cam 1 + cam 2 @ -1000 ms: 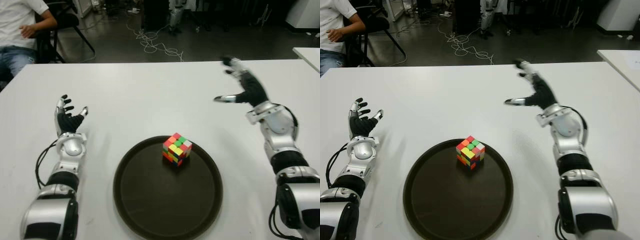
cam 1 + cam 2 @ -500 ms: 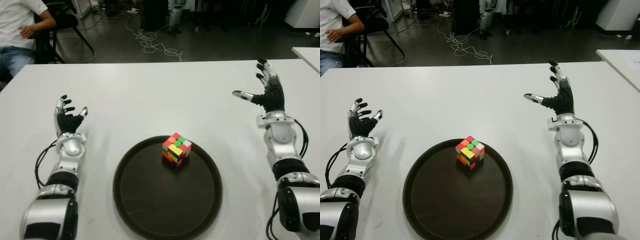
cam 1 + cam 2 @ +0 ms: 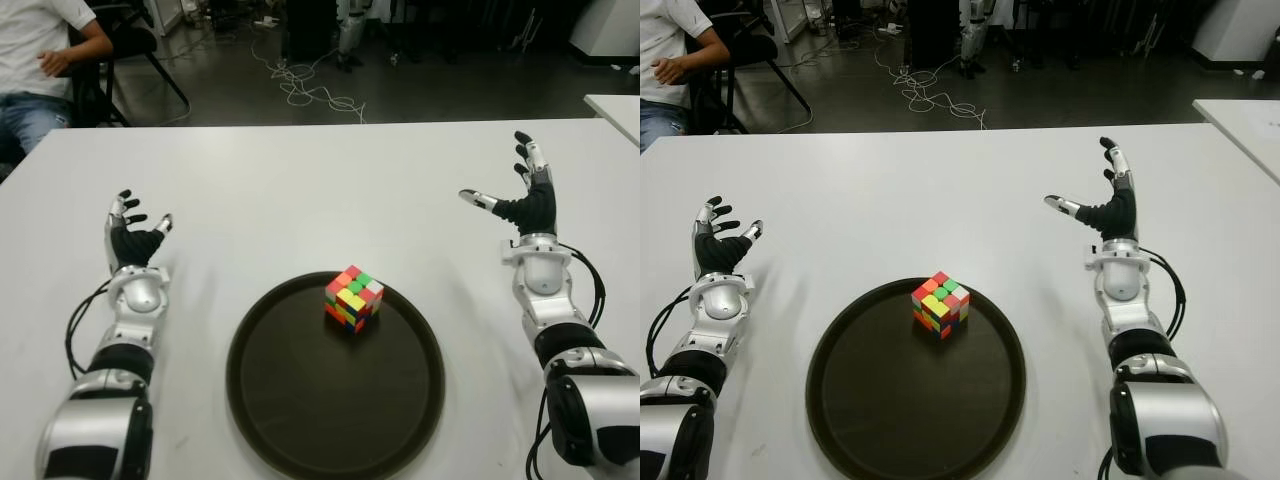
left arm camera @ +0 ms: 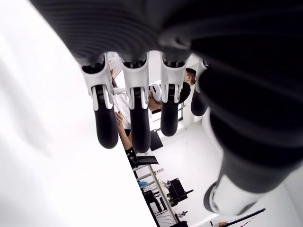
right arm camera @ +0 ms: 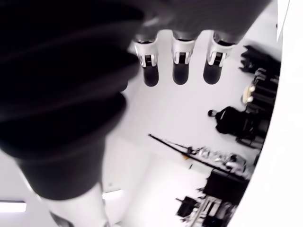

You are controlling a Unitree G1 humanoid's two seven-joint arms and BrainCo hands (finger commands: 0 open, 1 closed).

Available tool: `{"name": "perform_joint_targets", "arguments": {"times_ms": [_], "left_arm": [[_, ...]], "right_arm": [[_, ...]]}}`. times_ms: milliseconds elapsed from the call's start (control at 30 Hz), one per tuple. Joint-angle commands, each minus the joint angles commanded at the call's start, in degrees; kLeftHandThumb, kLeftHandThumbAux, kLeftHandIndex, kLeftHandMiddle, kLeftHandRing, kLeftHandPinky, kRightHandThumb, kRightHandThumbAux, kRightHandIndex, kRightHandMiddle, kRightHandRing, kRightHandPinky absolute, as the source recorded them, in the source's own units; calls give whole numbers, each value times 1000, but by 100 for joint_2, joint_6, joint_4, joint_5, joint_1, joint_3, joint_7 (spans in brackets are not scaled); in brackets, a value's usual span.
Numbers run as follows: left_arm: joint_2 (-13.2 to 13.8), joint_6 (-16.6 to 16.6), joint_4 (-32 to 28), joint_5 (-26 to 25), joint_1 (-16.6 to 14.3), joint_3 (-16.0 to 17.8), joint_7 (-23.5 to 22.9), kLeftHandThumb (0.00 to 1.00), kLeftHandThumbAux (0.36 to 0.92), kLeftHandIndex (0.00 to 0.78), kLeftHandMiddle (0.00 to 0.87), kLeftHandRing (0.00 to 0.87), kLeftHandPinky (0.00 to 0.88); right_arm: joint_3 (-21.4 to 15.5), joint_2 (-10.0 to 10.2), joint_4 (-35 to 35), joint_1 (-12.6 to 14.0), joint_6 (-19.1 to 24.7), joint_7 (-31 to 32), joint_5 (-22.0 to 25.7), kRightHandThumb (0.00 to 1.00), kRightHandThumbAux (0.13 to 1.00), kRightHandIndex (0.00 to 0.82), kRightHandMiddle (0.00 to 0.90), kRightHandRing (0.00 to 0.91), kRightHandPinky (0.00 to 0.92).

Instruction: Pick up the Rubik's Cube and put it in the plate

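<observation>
Right robot hand [image 3: 527, 203] back, empty.

Seen either side of the round dark brown plate [image 3: 300, 420], both arms are built from glossy silver-grey shells separated by black ribbed joint bands. The left hand [image 3: 133, 240] has a black palm and black rubbery fingertips on silver finger segments (small white knuckle caps show in its wrist view). The right hand [image 3: 525, 200] matches it. Thin black cables loop beside each forearm, outboard of the plate.
</observation>
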Motion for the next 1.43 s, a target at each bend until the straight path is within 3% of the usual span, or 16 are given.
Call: {"name": "perform_joint_targets", "arguments": {"times_ms": [867, 967, 1433], "left_arm": [[54, -168, 136, 37, -13, -31, 7, 127, 793, 166, 235, 286, 386], [55, -130, 143, 32, -39, -30, -14, 103, 796, 152, 238, 310, 433], [49, -53, 130, 29, -59, -30, -38, 92, 771, 143, 207, 246, 331]], "right_arm": [[454, -35, 99, -36, -126, -571, -525, 0, 763, 36, 7, 0, 0], [456, -53, 132, -68, -108, -531, -522, 0, 762, 45, 18, 8, 10], [499, -121, 308, -163, 68, -560, -588, 0, 680, 46, 3, 0, 0]]}}
